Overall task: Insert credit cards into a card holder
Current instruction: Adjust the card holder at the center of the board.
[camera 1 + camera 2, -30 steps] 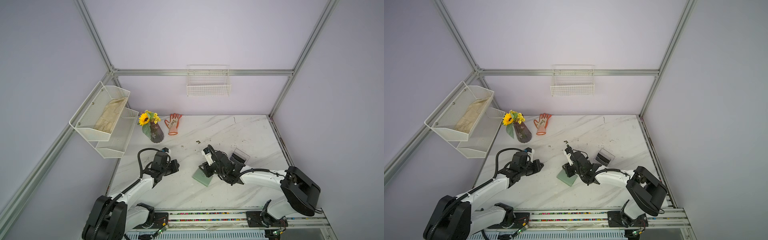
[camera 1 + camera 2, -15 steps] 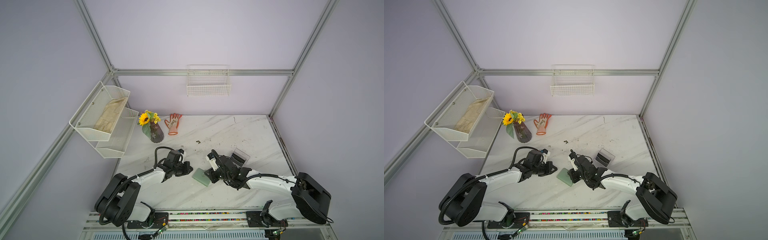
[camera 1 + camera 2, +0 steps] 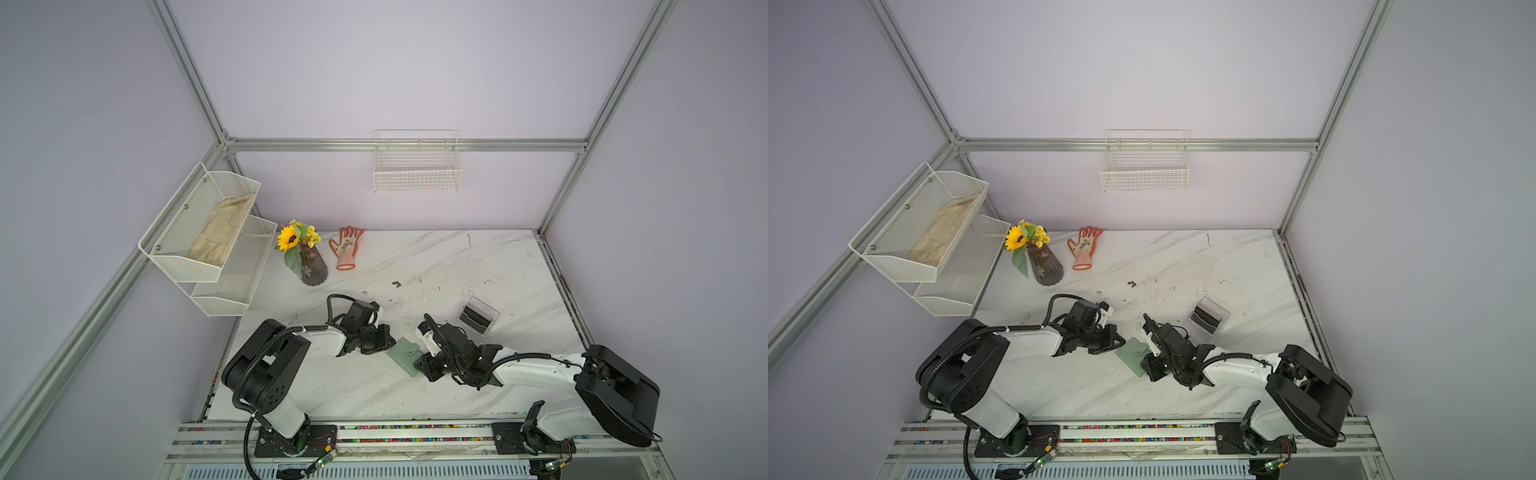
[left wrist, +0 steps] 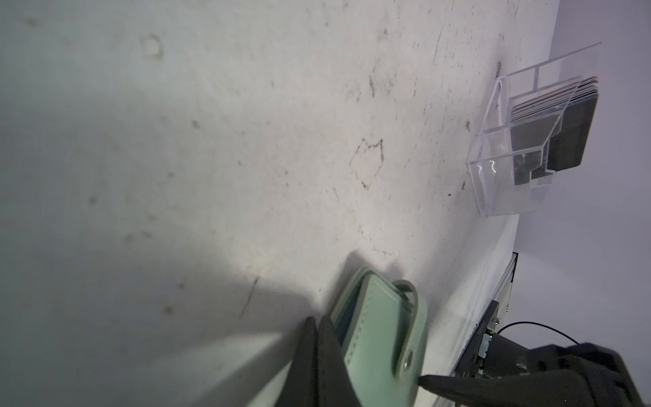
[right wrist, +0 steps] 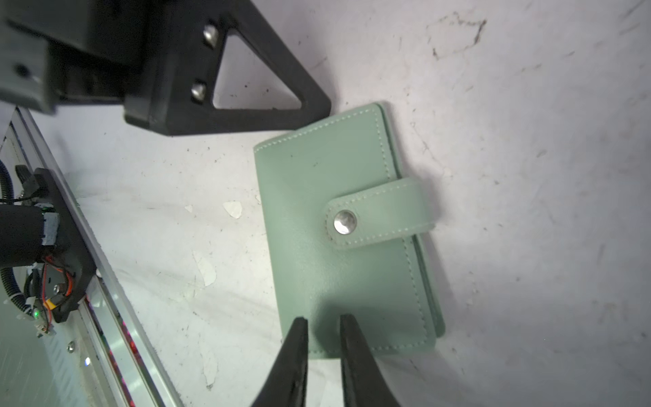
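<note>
The sage-green card holder (image 3: 405, 360) (image 3: 1133, 355) lies shut on the marble table, its strap snapped down (image 5: 380, 211). My left gripper (image 3: 384, 343) (image 4: 315, 322) is shut and empty, its tips at the holder's left edge (image 4: 380, 334). My right gripper (image 3: 424, 365) (image 5: 322, 322) stands over the holder's near end with a narrow gap between its jaws and nothing in them. The credit cards (image 4: 549, 137), dark ones, stand in a clear acrylic box (image 3: 478, 318) (image 3: 1208, 318) behind the right arm.
A vase with a sunflower (image 3: 311, 266) and an orange glove (image 3: 347, 249) sit at the back left. White wire shelves (image 3: 208, 232) hang on the left wall, a wire basket (image 3: 417, 174) on the back wall. The arms' rail (image 3: 415, 432) runs along the front edge.
My left arm has swung right until its shut gripper reached the holder's left edge. My right gripper has drawn back to the holder's near end, and its jaws have narrowed.
</note>
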`<state>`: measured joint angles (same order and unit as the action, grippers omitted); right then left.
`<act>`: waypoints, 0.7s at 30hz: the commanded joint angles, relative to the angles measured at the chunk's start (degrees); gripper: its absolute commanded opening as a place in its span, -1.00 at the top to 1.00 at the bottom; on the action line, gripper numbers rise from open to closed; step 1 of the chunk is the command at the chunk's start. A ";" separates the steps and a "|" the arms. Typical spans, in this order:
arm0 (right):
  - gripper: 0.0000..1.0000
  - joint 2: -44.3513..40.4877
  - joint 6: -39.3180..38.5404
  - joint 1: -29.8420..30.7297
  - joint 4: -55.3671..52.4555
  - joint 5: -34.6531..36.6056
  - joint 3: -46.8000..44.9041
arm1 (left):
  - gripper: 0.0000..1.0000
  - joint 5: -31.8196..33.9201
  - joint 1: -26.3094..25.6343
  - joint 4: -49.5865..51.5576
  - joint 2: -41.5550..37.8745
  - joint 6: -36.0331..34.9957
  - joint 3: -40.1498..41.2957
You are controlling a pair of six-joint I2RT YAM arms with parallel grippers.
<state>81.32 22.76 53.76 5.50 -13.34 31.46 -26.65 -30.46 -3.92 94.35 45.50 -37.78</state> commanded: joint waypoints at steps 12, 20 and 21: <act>0.58 5.20 5.90 0.85 7.96 -2.42 -0.78 | 1.00 -0.86 -0.05 6.05 11.43 -6.43 -21.98; 0.57 12.11 10.59 0.77 8.57 -1.42 1.91 | 1.00 7.11 2.14 17.35 2.60 -12.73 -26.80; 0.57 13.75 11.55 0.79 8.35 -1.27 2.81 | 1.00 8.73 2.24 18.46 0.19 -13.64 -26.09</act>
<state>90.02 30.83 54.06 16.08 -15.70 33.34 -22.65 -29.19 9.69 101.60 36.32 -60.10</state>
